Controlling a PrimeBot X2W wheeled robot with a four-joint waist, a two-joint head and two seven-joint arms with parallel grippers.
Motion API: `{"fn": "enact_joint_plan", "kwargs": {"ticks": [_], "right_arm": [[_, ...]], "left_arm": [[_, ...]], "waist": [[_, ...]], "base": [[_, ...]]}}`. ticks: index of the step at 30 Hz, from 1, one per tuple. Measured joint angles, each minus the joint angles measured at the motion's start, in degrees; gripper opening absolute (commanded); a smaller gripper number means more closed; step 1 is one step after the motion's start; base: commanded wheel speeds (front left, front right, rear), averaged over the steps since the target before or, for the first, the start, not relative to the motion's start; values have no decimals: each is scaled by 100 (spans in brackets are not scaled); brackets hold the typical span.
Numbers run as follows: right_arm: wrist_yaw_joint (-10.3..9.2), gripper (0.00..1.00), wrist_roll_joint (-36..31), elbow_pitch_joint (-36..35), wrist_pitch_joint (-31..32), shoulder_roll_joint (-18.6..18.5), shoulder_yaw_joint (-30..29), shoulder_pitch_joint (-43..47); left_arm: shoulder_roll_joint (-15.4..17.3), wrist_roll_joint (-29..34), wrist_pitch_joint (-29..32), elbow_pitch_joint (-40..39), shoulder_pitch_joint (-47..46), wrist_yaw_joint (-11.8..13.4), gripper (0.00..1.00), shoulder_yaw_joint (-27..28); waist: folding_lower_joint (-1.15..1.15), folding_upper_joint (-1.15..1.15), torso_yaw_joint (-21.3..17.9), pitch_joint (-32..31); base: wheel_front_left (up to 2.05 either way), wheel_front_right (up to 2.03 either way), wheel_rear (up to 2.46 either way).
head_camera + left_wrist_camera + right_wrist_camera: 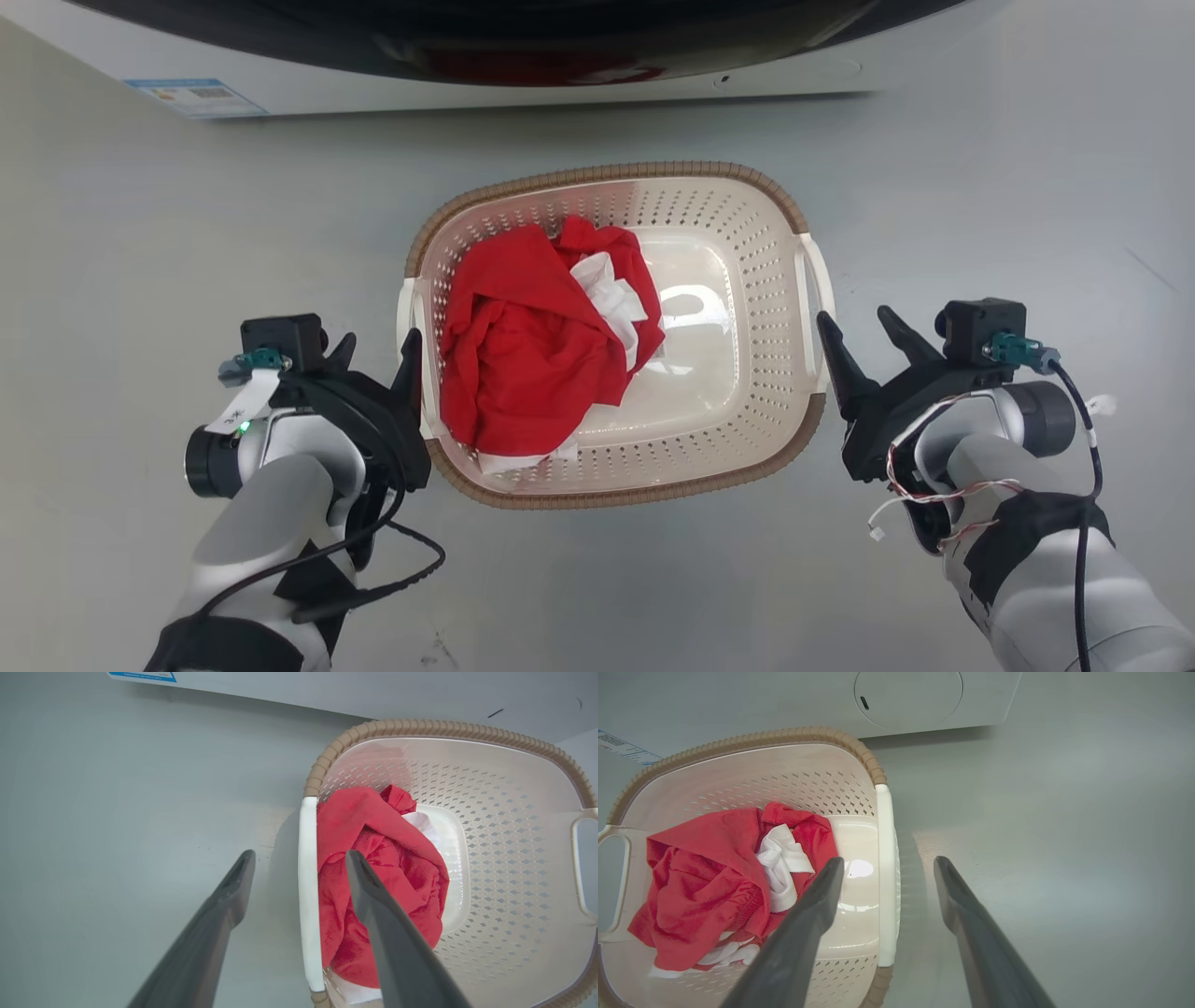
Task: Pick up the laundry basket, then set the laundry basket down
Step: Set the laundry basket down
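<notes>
Cream perforated laundry basket (pixel 738 233), loaded with a red garment (pixel 523 355), is set on grey floor (pixel 140 233); each white handle is framed between the parted, empty jaws of the left gripper (pixel 379 341) and right gripper (pixel 851 317).

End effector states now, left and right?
Left end effector: open, straddling white handle of cream perforated plastic laundry basket.
Right end effector: open, straddling other white handle.

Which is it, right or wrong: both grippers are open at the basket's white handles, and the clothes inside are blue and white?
Wrong: the head view shows the clothes in the laundry basket are red and white. The rest holds.
</notes>
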Motion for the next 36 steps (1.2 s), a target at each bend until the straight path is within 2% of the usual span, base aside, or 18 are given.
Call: {"fn": "enact_joint_plan", "kwargs": {"ticks": [13, 21, 25, 36], "right_arm": [[5, 100, 212, -433, -48, -62, -266, 825], [5, 100, 234, -844, -48, -108, -460, 1343], [-11, 100, 180, -1121, -48, -237, -623, 1681], [-419, 100, -267, -2084, -48, -439, -894, 2594]], "left_arm": [[52, 122, -308, -51, 665, -51, 100, -146], [178, 283, -349, -405, 1067, -47, 100, -152], [234, 342, -349, -851, 1428, 89, 100, -47], [432, 753, -349, -2070, 2514, 520, 100, 57]], "waist": [[0, 0, -110, -990], [-1, 0, -202, -1660], [-1, 0, -243, -2087], [-1, 0, -252, -3028]], "base": [[0, 0, 0], [0, 0, 0], [0, 0, 0], [0, 0, 0]]}}
